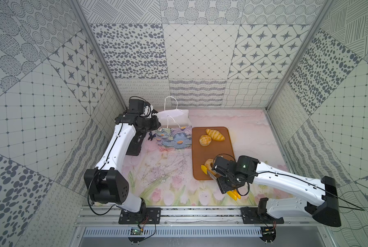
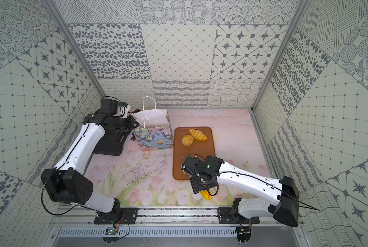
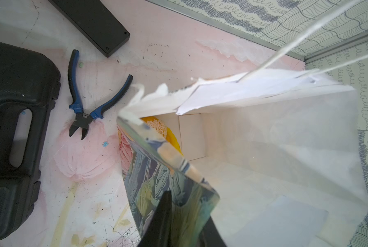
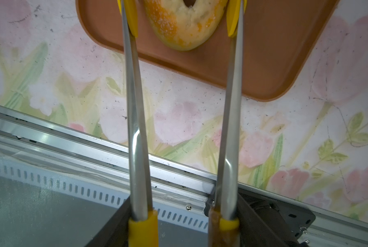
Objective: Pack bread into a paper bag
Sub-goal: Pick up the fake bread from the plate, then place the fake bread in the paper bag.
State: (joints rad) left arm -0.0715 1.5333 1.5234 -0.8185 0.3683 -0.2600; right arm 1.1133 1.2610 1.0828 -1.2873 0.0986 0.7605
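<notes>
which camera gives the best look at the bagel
The right wrist view: the bagel sits close up between the yellow tips of the tongs, though the frame edge crops it. A top view shows only part of it beside the right arm. The left wrist view misses it.

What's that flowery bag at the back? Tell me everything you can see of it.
The paper bag is white paper with a blue-purple flower print on its front and white cord handles. It stands upright and open at the far side of the table, beside the brown tray, on the left arm's side. Its rim looks torn at one corner. The left gripper pinches the printed front wall at its top edge. Inside, at the bottom, a yellow piece of bread shows.
</notes>
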